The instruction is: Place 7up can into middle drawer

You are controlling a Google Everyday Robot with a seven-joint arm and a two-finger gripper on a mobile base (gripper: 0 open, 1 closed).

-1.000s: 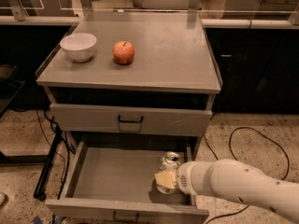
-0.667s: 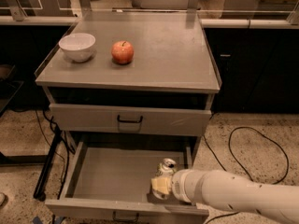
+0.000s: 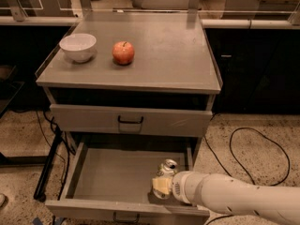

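While the tool (image 3: 161, 185) sits low in the lower middle of the frame, inside the open middle drawer (image 3: 112, 175), it is clenched on the 7up can (image 3: 168, 167). The can is at the right end of the tray, near the front right corner. It leans a little, with its pull-tab top showing above the tool. Whether its bottom already touches the tray floor cannot be told, because the tool hides it. The white arm (image 3: 234, 196) comes in from the lower right, over the right wall of the drawer.

The main danger, as it seems, is the release. If the tool lets go when the can is tilted or not yet resting on the floor, the can may fall on its side and roll across the flat tray. A second danger is the right wall of the drawer, which is just beside the can: a sideways pull could knock the can against it. The white bowl (image 3: 78, 46) and the red apple (image 3: 123, 52) on the bench (image 3: 173, 55), in the upper left, are well apart and not at risk.
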